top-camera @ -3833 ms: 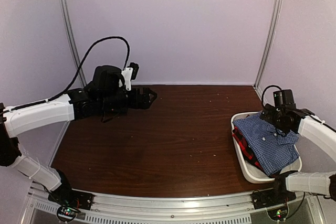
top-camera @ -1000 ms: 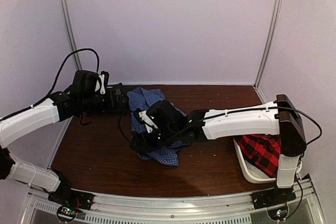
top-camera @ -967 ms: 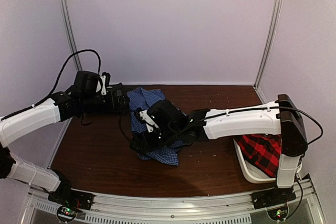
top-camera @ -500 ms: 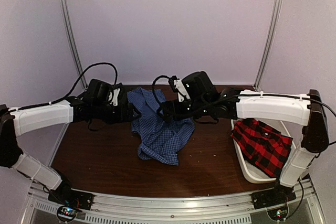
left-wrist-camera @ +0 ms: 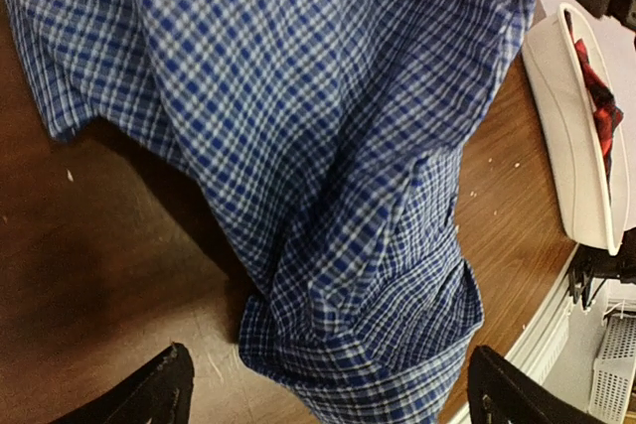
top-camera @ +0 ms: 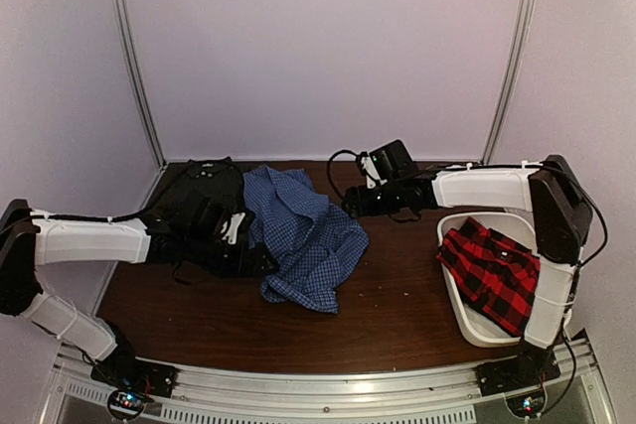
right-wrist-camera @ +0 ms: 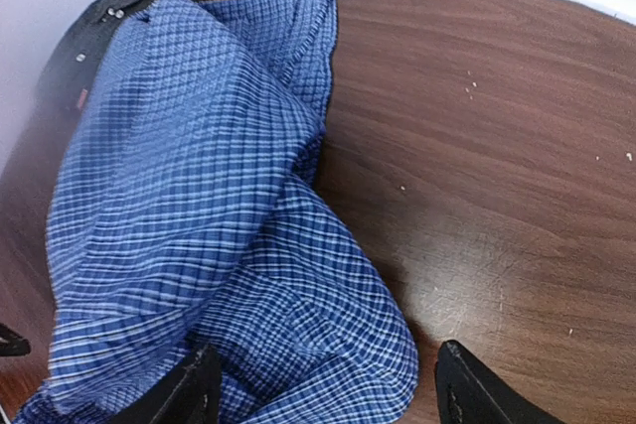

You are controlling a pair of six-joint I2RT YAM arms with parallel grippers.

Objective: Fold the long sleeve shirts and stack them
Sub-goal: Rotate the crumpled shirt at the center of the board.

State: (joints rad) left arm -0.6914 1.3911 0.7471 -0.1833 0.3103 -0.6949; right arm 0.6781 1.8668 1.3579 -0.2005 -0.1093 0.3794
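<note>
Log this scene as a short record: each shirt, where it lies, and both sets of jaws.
blue gingham shirt: crumpled, unfolded, on the table, left of centre
charcoal shirt: far left corner of the table
red plaid shirt: in the white tub, right side
left jaws: open, empty, at the blue shirt's left edge
right jaws: open, empty, beside the blue shirt's far right edge
</note>
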